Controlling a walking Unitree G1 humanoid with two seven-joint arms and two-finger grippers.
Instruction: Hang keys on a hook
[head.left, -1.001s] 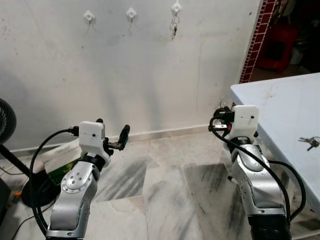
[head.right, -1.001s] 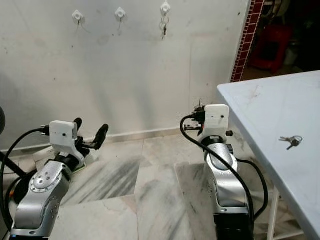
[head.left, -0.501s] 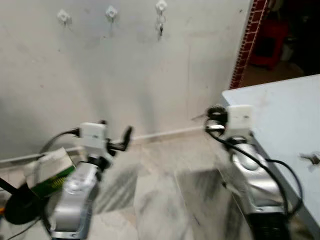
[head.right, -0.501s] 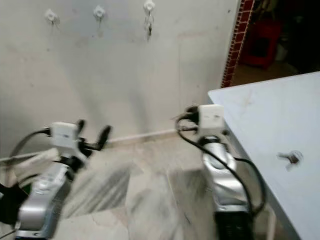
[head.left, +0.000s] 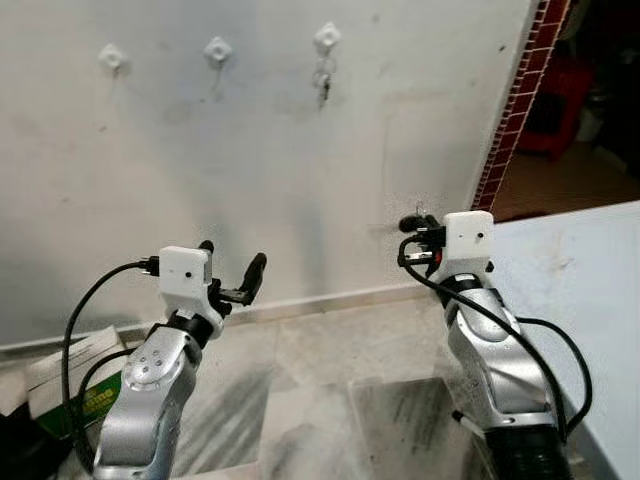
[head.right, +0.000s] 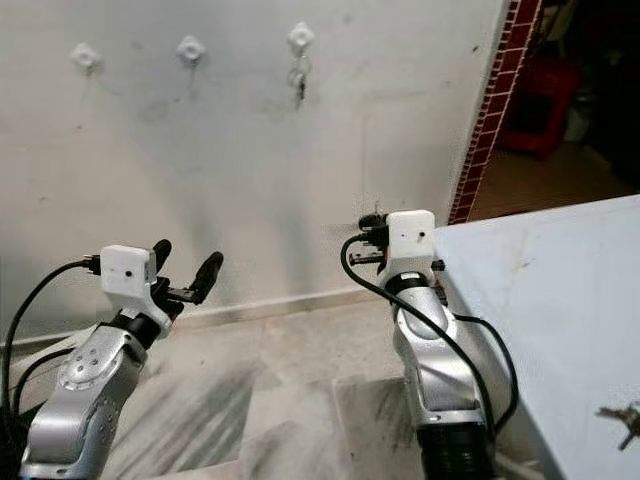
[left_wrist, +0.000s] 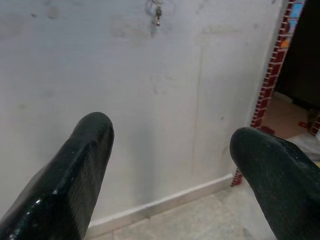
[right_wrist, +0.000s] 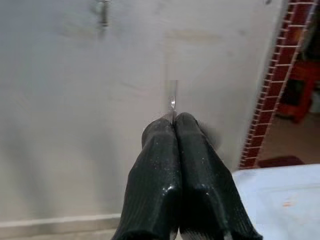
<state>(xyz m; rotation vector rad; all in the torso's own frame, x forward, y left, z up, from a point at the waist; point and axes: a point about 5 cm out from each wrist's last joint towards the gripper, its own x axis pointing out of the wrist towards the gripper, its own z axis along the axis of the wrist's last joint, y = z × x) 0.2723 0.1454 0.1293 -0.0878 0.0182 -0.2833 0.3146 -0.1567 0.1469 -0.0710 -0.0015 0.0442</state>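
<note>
**mod_kai:** Whitewashed wall (head.left: 250, 150) is filling most of the background, with three white hooks (head.left: 217, 48) sitting in a row up high. Far-right hook (head.left: 327, 38) is already carrying a small bunch of keys (head.left: 323, 84), dangling just under it. Marble floor (head.left: 330, 350) is running along below, and a red brick pillar (head.left: 515, 110) is standing at the wall's right end.

**tinbot_88:** What are the arms doing?

**mod_kai:** Both are being held up in front of the wall, well below the hooks. Left gripper (head.left: 232, 278) is pointing at the wall with its jaws spread wide, nothing between them; the left wrist view is showing both black fingers (left_wrist: 75, 170) far apart. Right gripper (right_wrist: 172, 117) is keeping its jaws pressed together, and a thin silvery sliver (right_wrist: 172, 100) is poking out from the tips. It's looking like they're pinching something metal, but it's too small to say what.

**tinbot_88:** Any other keys around?

**mod_kai:** Yep, a second set of keys (head.right: 622, 418) is lying on the pale blue tabletop (head.right: 540, 290) on the robot's right, near the bottom corner of the right eye view, well apart from both grippers. A green and white box (head.left: 80, 395) is sitting on the floor by the left arm.
</note>
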